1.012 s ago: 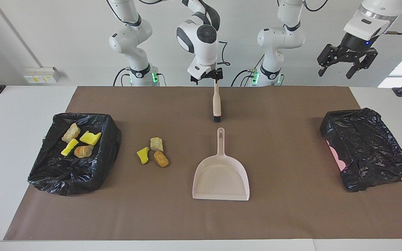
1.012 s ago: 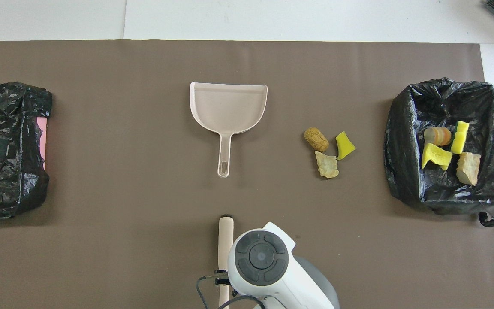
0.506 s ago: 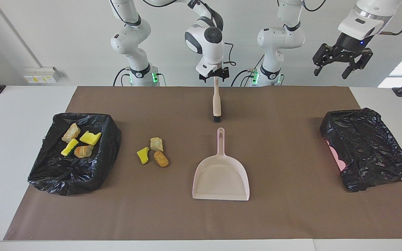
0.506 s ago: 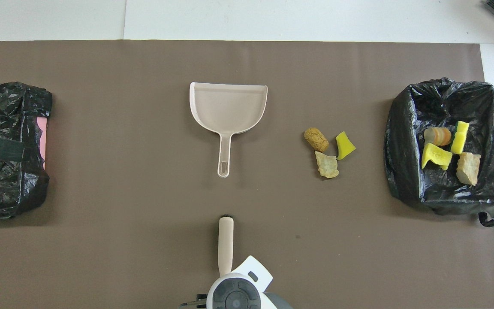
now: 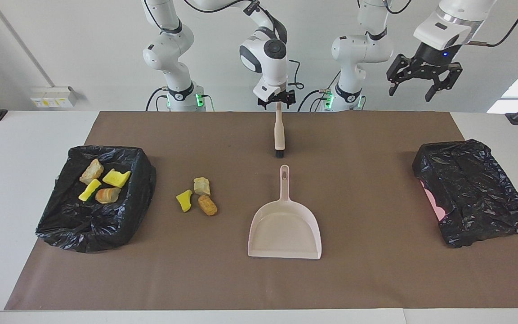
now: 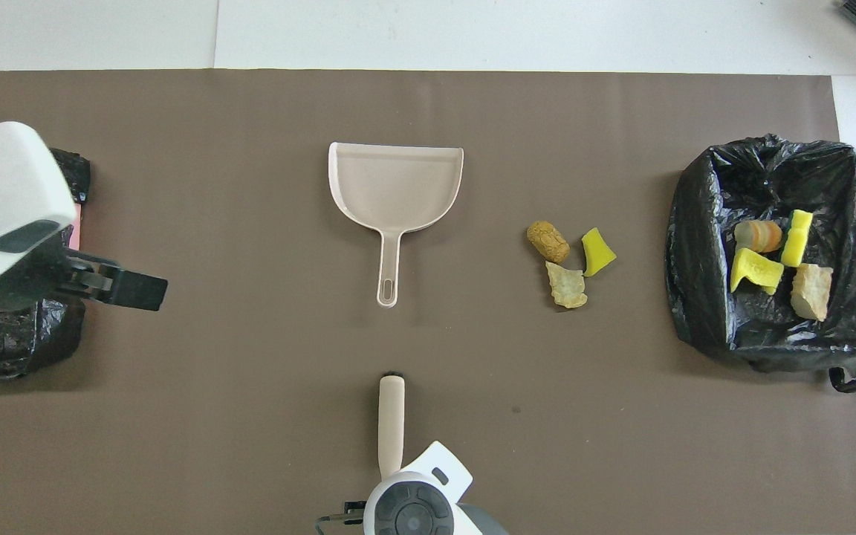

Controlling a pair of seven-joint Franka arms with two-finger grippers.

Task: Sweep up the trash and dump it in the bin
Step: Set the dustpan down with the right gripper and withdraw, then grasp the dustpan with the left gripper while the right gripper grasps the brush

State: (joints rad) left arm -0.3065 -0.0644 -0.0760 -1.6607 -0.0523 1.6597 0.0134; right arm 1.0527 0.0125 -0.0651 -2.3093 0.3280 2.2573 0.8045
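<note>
Yellow sponge bits, beige lumps and a bread-like piece, four chunks of trash (image 5: 101, 184), lie in the black-lined bin (image 5: 68, 225); three (image 5: 198, 198) remain beside the pink dustpan (image 5: 284, 231). Right gripper (image 5: 277, 100) stands spread about the brush (image 5: 279, 132); left gripper (image 5: 422, 83) hangs spread.

- Seven bits of trash (image 5: 198, 198): four in one bag, three loose.
- Two black bin bags (image 5: 95, 198).
- One dustpan (image 5: 284, 227).
- One brush (image 5: 279, 132).
- Two robot hands (image 5: 422, 81).
</note>
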